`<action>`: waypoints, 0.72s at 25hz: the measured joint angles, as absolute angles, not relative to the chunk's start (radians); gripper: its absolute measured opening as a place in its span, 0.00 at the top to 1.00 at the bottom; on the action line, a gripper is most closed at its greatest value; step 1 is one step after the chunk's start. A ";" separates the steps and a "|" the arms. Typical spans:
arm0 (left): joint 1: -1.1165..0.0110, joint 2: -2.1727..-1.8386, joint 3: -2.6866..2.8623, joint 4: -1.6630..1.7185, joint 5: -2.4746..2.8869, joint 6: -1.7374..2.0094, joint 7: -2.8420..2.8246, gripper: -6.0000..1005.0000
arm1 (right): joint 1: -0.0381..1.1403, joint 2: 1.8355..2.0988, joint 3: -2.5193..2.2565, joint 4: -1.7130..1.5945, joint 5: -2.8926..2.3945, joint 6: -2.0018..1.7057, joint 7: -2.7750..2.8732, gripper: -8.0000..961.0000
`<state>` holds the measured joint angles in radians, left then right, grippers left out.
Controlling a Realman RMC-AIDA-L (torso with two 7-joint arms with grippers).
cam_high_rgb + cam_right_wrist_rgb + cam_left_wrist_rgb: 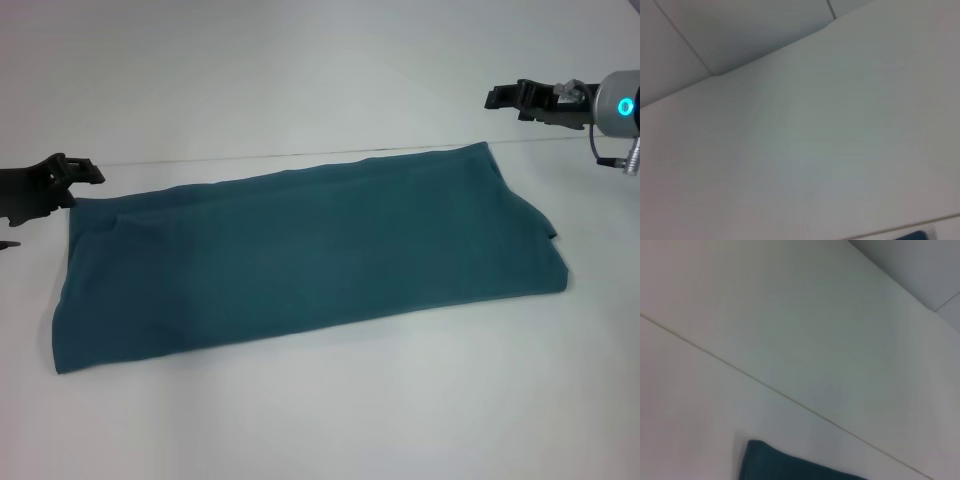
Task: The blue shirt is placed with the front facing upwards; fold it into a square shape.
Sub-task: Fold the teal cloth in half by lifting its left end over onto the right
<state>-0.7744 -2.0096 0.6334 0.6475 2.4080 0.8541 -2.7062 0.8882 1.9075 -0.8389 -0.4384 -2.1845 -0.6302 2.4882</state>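
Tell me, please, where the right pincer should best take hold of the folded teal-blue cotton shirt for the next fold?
Probably at the teal-blue cotton shirt's short right-hand end, near its far corner, coming down from above. The shirt lies as a long flat band, so carrying that end leftward would square it. The right pincer hovers just beyond that corner.

Blue shirt point(300, 255) on table point(300, 80), between both end effectors.

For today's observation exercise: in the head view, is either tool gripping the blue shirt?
No: the left tool and the right tool both sit apart from the blue shirt, holding nothing.
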 joint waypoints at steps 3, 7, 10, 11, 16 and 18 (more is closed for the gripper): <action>-0.757 -2.012 0.634 0.672 2.379 0.888 -2.700 0.54 | 0.862 1.901 -0.805 -0.479 -2.167 -0.729 2.483 0.43; -0.693 -2.019 0.634 0.745 2.253 0.995 -2.651 0.39 | 0.760 1.907 -0.748 -0.594 -2.076 -0.952 2.442 0.31; -0.623 -2.019 0.634 0.782 2.124 1.102 -2.610 0.39 | 0.675 1.909 -0.726 -0.646 -1.978 -1.125 2.397 0.26; -0.602 -2.017 0.633 0.786 2.091 1.139 -2.603 0.39 | 0.649 1.904 -0.721 -0.649 -1.954 -1.180 2.390 0.25; -0.526 -2.012 0.633 0.779 2.025 1.263 -2.596 0.40 | 0.550 1.886 -0.678 -0.639 -1.933 -1.389 2.372 0.24; -0.504 -2.014 0.632 0.772 2.006 1.291 -2.591 0.40 | 0.514 1.887 -0.643 -0.638 -1.929 -1.471 2.347 0.24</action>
<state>-0.5044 -2.0137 0.6320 0.7716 2.0059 1.2910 -2.5915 0.5140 1.8867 -0.6434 -0.6379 -1.9286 -1.4708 2.3465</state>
